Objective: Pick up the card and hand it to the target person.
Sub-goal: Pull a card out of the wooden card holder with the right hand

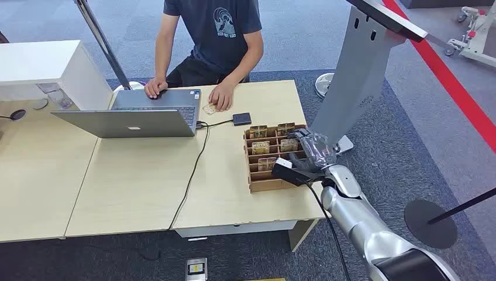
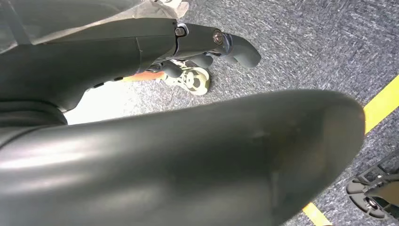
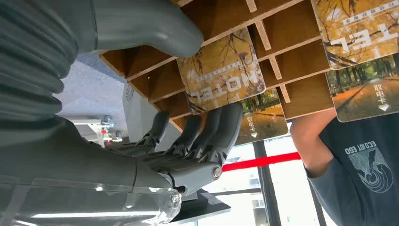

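A wooden card rack [image 1: 261, 183] stands at the desk's right end with several yellow autumn-print cards in its slots. My right hand [image 1: 310, 153] reaches into the rack's right column. In the right wrist view a card marked HOTEL [image 3: 221, 70] still sits in its slot, between the thick thumb [image 3: 155, 28] and the dark fingers [image 3: 211, 127]. Other cards [image 3: 362, 33] fill the neighbouring slots. A person in a dark T-shirt [image 1: 219, 29] sits behind the desk, hands by a laptop. My left hand [image 2: 221, 44] hangs over the carpet with its fingers apart, holding nothing.
An open laptop [image 1: 131, 117] sits on the desk [image 1: 134, 187] with a cable running to the front edge and a small black box [image 1: 241, 119] beside it. A grey stand [image 1: 357, 70] rises just right of the rack. A white cabinet [image 1: 41, 64] stands at the far left.
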Controlling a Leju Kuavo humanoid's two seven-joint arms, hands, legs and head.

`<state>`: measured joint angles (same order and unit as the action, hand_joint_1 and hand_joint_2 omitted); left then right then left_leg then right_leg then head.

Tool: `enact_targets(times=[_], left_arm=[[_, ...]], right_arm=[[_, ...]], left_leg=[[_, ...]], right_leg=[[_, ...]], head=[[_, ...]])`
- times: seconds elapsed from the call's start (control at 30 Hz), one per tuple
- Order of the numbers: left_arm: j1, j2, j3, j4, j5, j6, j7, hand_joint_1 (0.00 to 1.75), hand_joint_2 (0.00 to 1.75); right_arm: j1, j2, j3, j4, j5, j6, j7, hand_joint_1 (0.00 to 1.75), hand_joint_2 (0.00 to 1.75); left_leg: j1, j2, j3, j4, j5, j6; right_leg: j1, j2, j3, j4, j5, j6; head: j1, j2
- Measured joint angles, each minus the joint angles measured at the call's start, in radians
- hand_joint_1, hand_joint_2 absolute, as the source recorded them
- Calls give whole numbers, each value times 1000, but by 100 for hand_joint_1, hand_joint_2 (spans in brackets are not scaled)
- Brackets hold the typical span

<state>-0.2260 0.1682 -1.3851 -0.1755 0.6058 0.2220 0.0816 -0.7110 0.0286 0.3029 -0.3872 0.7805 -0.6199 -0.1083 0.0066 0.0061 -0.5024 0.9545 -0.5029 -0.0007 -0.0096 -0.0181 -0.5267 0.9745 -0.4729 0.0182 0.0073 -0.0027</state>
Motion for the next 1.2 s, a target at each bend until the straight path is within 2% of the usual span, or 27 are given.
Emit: enact_targets(times=[1.2], left_arm=[[0,0,0,0,2,-4,0,0,175]], right_arm=[[-5,1,-1,-1,-7,0,-11,131,175]], left_leg=[[0,0,0,0,0,0]], right_leg=[[0,0,0,0,0,0]], head=[[0,0]])
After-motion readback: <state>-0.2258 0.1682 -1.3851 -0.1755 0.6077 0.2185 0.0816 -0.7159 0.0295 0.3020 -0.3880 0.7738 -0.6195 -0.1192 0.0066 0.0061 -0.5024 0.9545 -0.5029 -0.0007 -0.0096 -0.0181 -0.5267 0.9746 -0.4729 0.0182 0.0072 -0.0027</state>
